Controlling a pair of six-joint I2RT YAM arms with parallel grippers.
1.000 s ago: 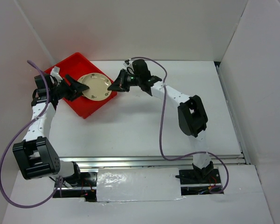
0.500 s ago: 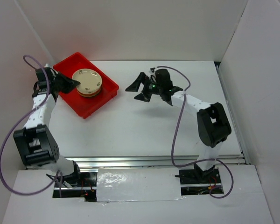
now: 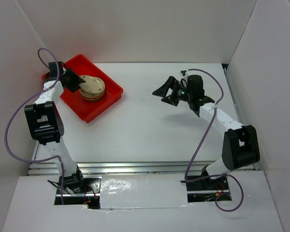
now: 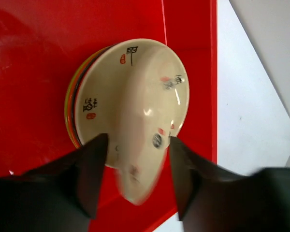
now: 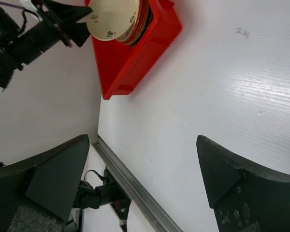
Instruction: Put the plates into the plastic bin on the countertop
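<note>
Drawn back rightward from a second ago, right fingers (image 3: 160, 91) splayed wide and empty above the plain white surface (image 3: 150, 130). Stacked inside the shallow bright red plastic bin (image 3: 94, 113) at far left, round plates (image 3: 91, 88), topmost beige with small painted marks. Parted either side of that top plate's near rim, left fingers (image 4: 89, 174), gripping nothing.

You see much of the next plate's face and thin coloured rims of the lower plates (image 4: 71, 111) under the beige plate (image 4: 135, 96), whose near edge blurs; the bin (image 4: 29, 58) runs past the left wrist view.
</note>
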